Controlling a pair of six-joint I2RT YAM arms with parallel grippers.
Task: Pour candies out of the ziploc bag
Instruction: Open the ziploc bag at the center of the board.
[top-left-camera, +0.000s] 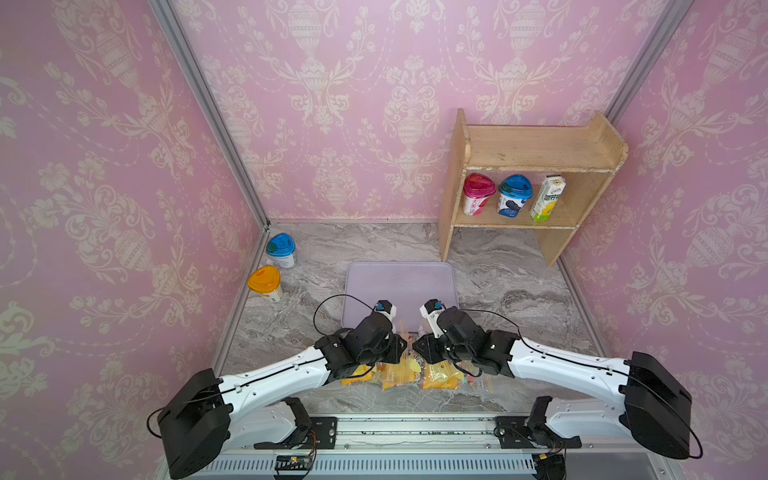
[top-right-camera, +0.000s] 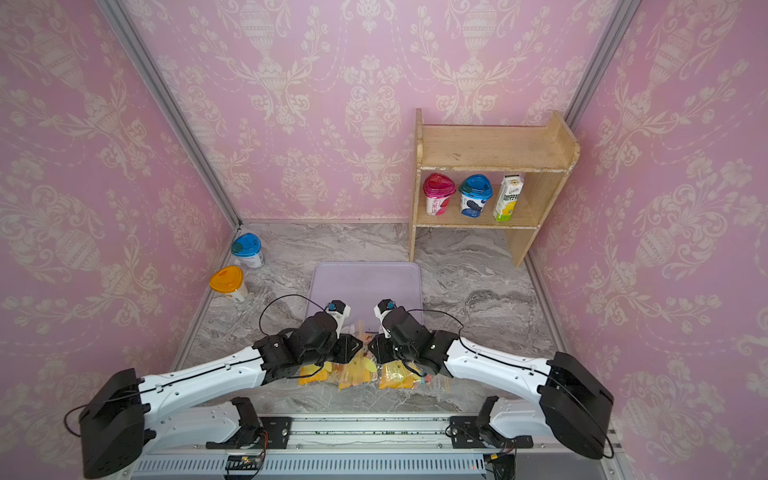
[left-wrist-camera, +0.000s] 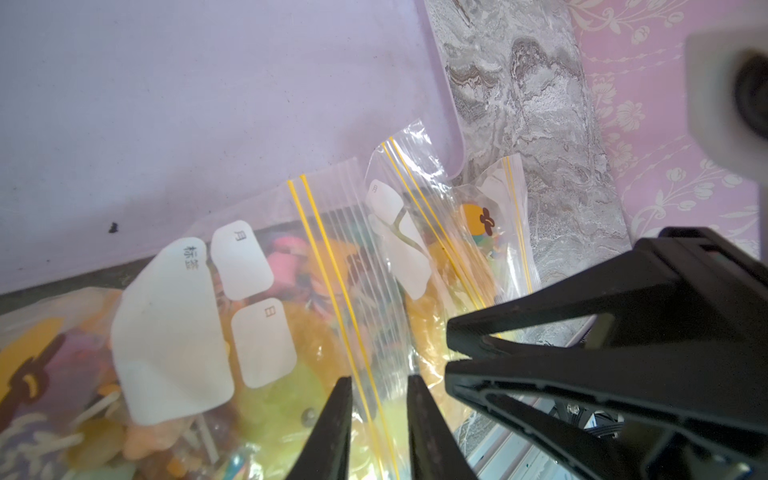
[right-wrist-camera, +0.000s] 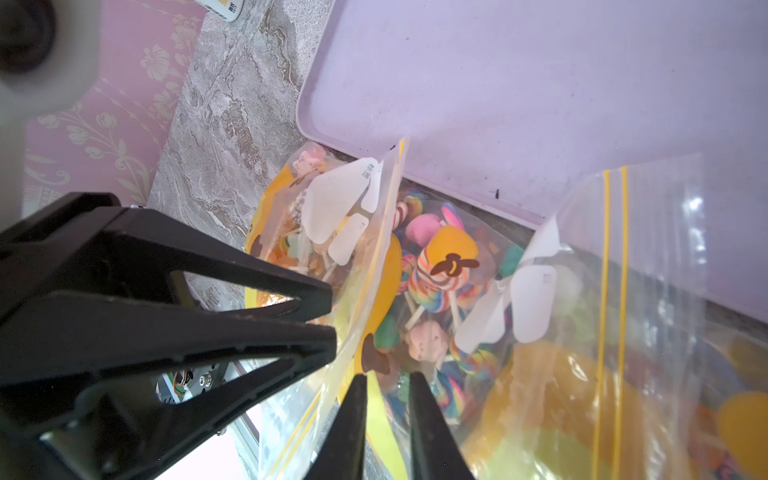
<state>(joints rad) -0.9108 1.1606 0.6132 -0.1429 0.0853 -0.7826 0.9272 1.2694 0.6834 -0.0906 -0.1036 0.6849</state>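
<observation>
Beside the purple tray (top-left-camera: 401, 286), 2 grippers meet over candy-filled bags (top-left-camera: 401, 376): left gripper (left-wrist-camera: 380, 388) is part open at a bag's (left-wrist-camera: 266, 316) zipper edge; right gripper's (right-wrist-camera: 388, 384) hold on plastic is unclear. Risk: slippery film slides free, candies (right-wrist-camera: 436, 270) spilling short of tray.

The left gripper (left-wrist-camera: 379, 419) was part open at the yellow-striped zip edge of a clear bag (left-wrist-camera: 332, 266). Candies (left-wrist-camera: 286, 262) showed through the plastic. The right gripper (left-wrist-camera: 455, 357) sat just beside, its tips nearly together. The lilac tray (left-wrist-camera: 187, 104) lay beyond.
</observation>
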